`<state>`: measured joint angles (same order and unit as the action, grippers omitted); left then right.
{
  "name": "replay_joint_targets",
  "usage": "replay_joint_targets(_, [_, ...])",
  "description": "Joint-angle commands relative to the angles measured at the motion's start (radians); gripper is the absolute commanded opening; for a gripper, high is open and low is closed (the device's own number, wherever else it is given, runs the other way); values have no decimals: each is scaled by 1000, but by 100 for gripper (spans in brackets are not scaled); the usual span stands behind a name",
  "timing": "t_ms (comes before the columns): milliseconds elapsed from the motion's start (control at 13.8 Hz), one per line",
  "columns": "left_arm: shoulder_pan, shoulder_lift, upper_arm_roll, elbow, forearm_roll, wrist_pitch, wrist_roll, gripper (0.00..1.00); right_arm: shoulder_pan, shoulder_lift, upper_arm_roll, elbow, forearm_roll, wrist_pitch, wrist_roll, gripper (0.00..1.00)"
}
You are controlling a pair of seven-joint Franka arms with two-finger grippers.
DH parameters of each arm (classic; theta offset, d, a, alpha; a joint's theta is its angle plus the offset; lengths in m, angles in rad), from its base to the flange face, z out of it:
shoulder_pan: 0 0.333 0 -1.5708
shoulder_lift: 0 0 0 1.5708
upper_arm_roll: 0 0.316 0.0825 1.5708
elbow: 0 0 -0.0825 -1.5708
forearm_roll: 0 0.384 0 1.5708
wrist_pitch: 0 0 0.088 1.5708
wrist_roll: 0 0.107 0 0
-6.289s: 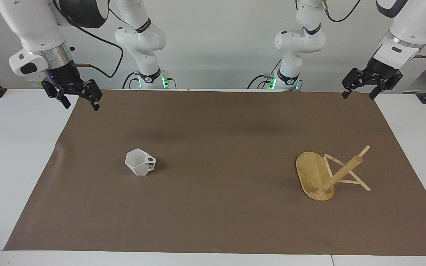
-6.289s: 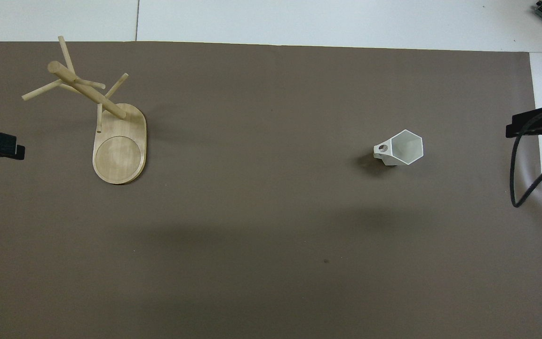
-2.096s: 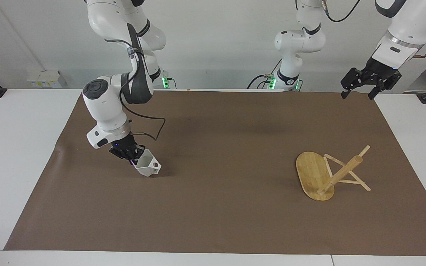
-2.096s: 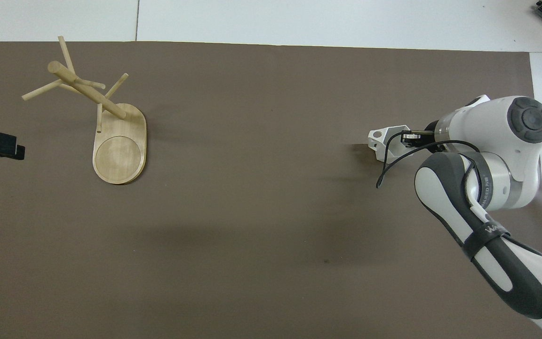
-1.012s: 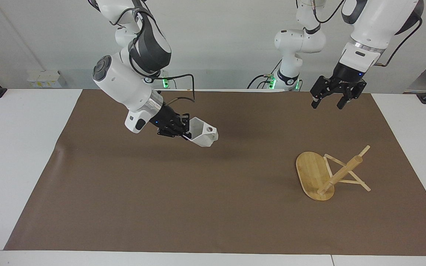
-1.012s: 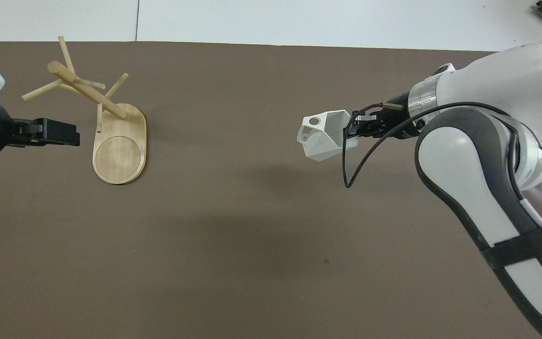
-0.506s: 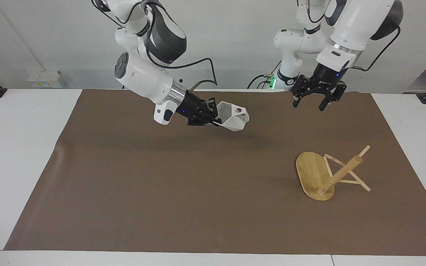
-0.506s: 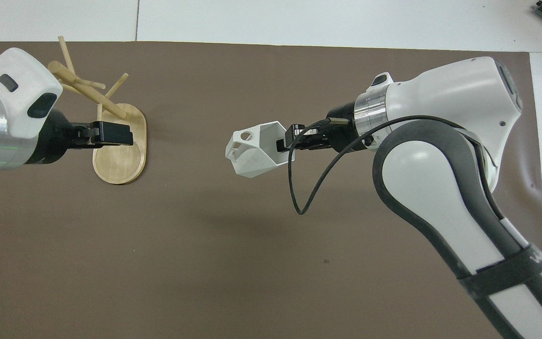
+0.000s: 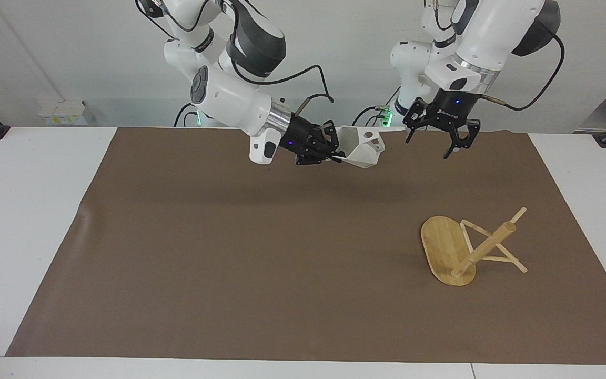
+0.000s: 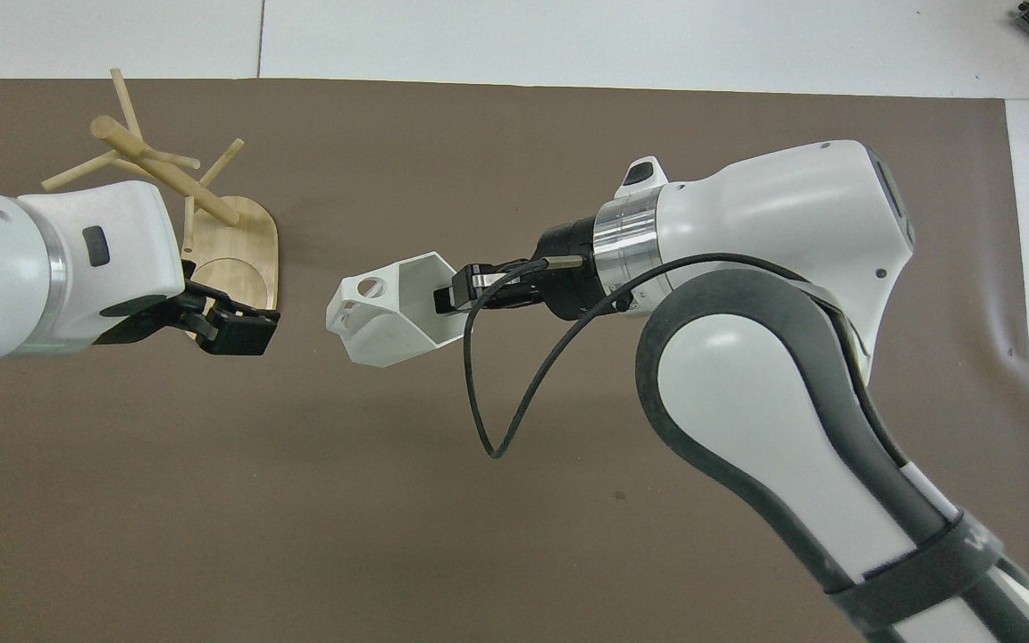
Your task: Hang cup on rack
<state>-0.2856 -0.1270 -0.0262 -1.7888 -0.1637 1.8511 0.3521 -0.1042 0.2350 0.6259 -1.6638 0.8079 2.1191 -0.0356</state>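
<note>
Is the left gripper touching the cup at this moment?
Apart. The facing view shows bare background between the open left gripper and the cup, which the right gripper holds in the air.

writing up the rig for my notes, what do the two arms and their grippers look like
Both arms have glossy white shells with dark grey bands at the joints and a silver metal ring at the wrist. Each ends in a black two-finger gripper: the right gripper and the left gripper. A loose black cable loops from each wrist, and a small blue light shows there.
</note>
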Motion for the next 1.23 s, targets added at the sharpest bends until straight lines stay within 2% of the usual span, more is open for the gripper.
replay_joint_targets(0, [-3,-43,14,-64,-81,30,189,98,-8,29,35,29,19,5,-26,0])
replay_joint_targets(217, [8,-49,28,-87,-145,20,364,99,1,33,41,38,4,56,-23,0])
replay_joint_targets(361, [11,-75,28,-141,-164,20,415,98,3,36,58,39,-24,56,-21,0])
replay_joint_targets(578, [13,-83,28,-150,-204,-10,530,96,3,47,72,53,-30,58,-9,0])
replay_joint_targets(940, [3,-94,25,-152,-238,-65,577,95,14,49,95,53,-70,81,52,0])
replay_joint_targets(1157, [0,-95,25,-159,-269,-50,576,96,15,49,106,53,-69,108,63,0])
